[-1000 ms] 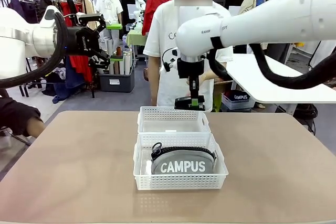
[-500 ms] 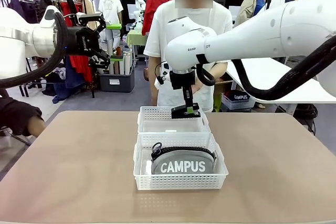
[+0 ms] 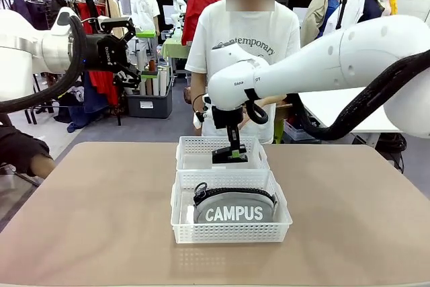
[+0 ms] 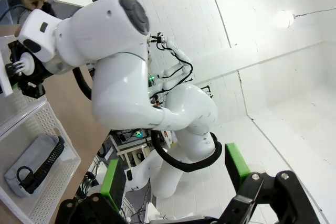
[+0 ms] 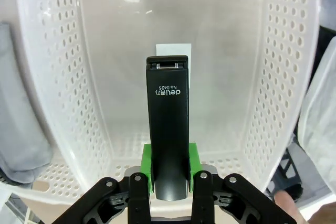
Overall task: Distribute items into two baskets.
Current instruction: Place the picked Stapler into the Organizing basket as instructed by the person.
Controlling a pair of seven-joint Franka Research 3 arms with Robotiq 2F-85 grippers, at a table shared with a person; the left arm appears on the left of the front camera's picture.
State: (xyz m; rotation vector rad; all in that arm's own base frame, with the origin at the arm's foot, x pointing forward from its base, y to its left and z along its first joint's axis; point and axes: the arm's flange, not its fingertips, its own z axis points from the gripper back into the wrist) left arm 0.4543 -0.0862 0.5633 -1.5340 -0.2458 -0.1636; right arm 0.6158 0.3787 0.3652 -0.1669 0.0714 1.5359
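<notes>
My right gripper is shut on the black stapler and holds it low over the far basket. In the right wrist view the stapler sits between the green pads, held about level, its far end over the white label on that basket's bare base. The near basket holds the grey "CAMPUS" pouch. My left gripper hangs open and empty, high at the table's left. In the left wrist view its fingers stand apart, with the pouch far below.
A person in a white T-shirt stands right behind the far basket. A dark sleeve and hand rest at the table's left edge. Bare tabletop spreads on both sides of the baskets. A white table stands at the back right.
My right gripper has carried the stapler leftward and down, from above the far basket's back edge to low inside it. The left arm has stayed still.
</notes>
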